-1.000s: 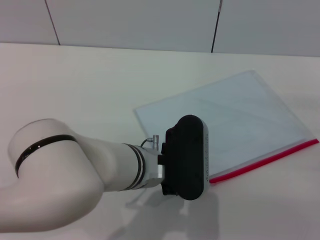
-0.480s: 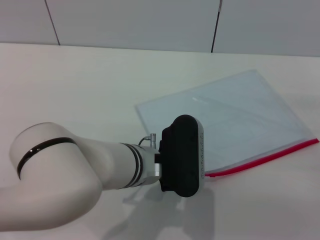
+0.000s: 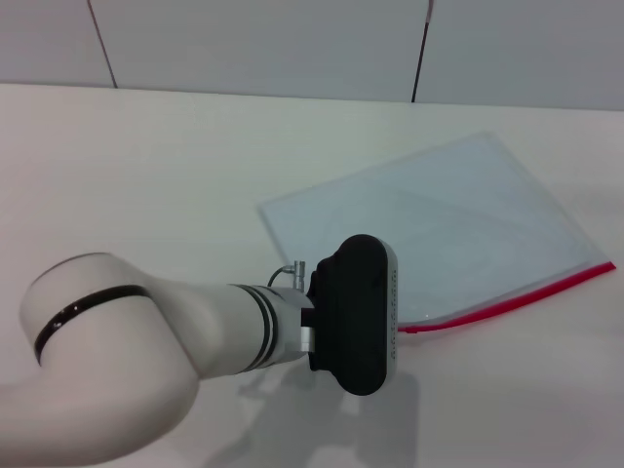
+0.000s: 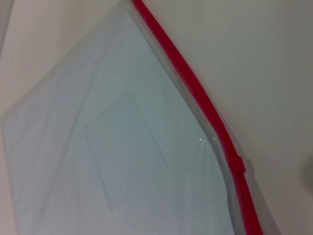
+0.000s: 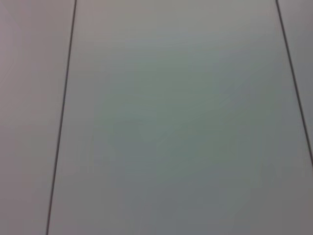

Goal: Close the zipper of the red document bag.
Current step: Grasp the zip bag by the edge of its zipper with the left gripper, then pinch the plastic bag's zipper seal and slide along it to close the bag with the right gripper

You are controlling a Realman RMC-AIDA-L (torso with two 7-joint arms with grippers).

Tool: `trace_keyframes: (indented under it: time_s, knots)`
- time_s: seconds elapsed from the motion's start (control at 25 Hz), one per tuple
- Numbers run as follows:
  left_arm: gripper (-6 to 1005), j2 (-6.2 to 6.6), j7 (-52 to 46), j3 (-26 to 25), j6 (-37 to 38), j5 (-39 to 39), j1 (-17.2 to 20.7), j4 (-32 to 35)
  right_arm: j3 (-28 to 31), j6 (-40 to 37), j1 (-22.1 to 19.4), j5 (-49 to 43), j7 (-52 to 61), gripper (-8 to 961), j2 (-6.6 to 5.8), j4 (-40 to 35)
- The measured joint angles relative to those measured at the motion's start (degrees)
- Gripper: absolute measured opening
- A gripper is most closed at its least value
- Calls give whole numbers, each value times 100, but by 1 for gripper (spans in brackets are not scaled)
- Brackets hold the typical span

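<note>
One flat pouch, the red document bag (image 3: 439, 229), lay on the pale table (image 3: 156, 175) to the right of centre in the head view; it sat askew, its long edges running from the near left up toward the far right, with one corner toward the back wall (image 3: 292, 44) and another toward the robot's right. Its near long edge carried the zipper (image 3: 507, 302), a thin red strip that rose from beside the left arm's end up to the bag's right corner; the strip's left end disappeared behind the black body of the left gripper (image 3: 363, 314). That gripper hung over the bag's near left corner, its white arm reaching in from the lower left; its fingers were hidden beneath the black housing, its jaws nearly shut and still closing, and whether they touched the bag could not be told.

In the left wrist view the translucent blue-grey plastic of the bag (image 4: 117, 147) filled most of the picture; the zipper (image 4: 190, 88) ran along its edge as a bright red band with a gentle bend in it; a small red slider (image 4: 237, 164) sat on the band; the film beside it looked slightly lifted and rippled.

The right gripper showed in no view; the right wrist camera saw only grey wall panels (image 5: 171, 122) with dark seams.
</note>
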Motion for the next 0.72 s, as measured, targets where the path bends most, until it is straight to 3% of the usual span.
trace_keyframes:
  time_s: [0.2, 0.4, 0.52, 0.72]
  knots:
    - [63, 28, -10, -20, -229, 49, 103, 100, -350, -8, 51, -223, -41, 889, -11, -247]
    - [54, 147, 109, -98, -939, 52, 449, 336, -1023, -33, 359, -1111, -44, 889, -32, -827]
    - [54, 252, 250, -222, -2004, 54, 813, 342, -1308, -105, 602, -1802, -46, 888, -33, -1144]
    - [53, 278, 449, -334, -3476, 54, 1192, 98, -1419, -137, 875, -2834, -71, 888, -34, -1472]
